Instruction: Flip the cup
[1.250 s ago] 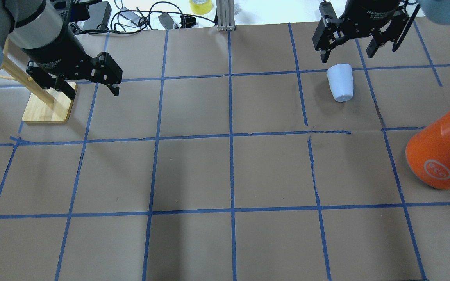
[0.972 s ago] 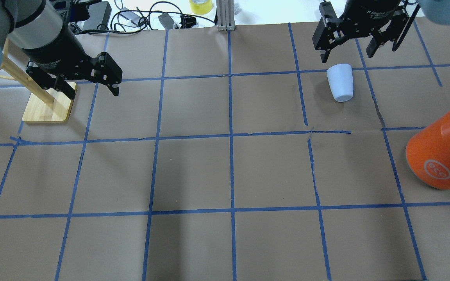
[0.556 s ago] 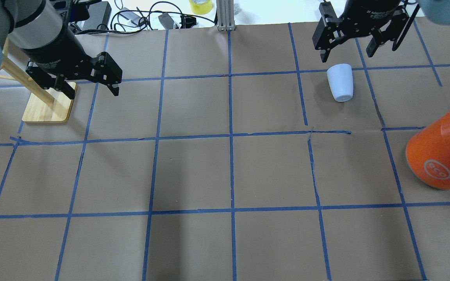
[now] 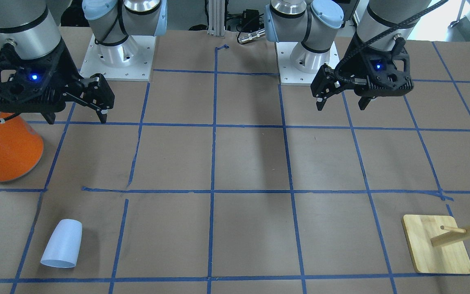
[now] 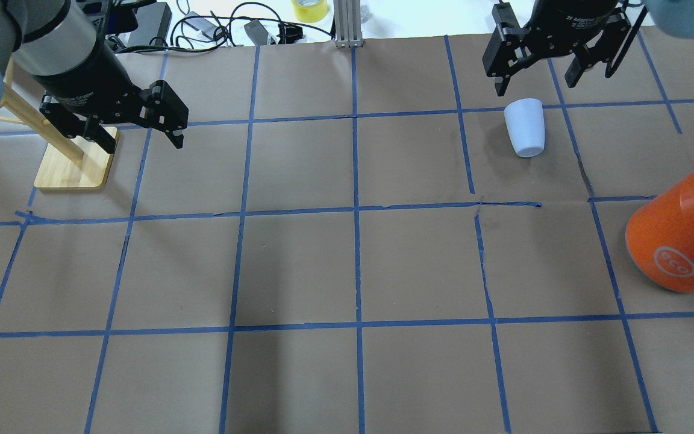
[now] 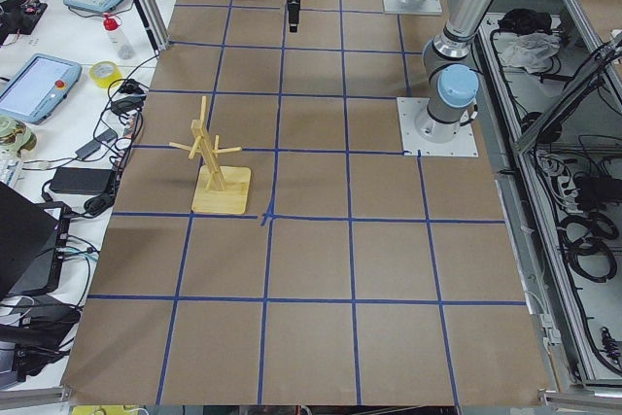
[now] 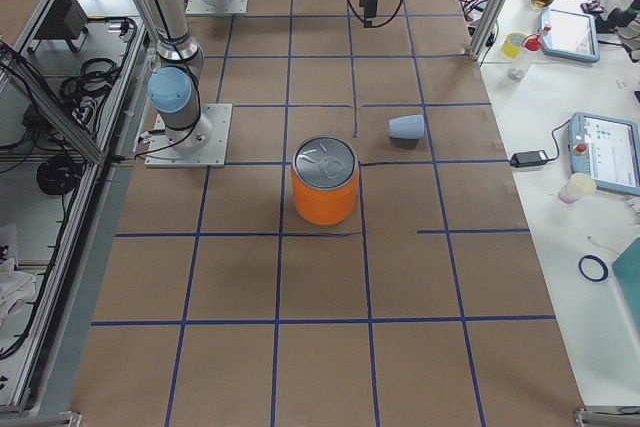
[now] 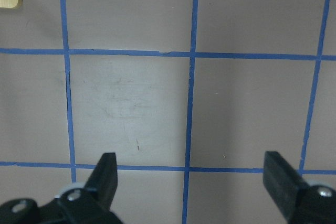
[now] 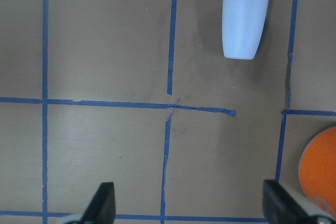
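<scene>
The pale lavender-blue cup (image 5: 525,128) lies on its side on the brown paper at the far right, its wider rim pointing away from the robot. It also shows in the front-facing view (image 4: 61,243), the right wrist view (image 9: 243,24) and the exterior right view (image 7: 407,127). My right gripper (image 5: 534,88) is open and empty, held high; in its wrist view (image 9: 189,198) the cup sits ahead and to the right. My left gripper (image 5: 142,143) is open and empty above the table's far left (image 4: 340,107); its wrist view (image 8: 191,171) shows paper and a corner of the wooden peg stand's base.
A large orange container (image 4: 6,147) with a silver top (image 5: 678,235) stands at the right edge, nearer the robot than the cup. A wooden peg stand (image 5: 73,169) stands at the far left, beside the left gripper. Cables and tape lie beyond the far edge.
</scene>
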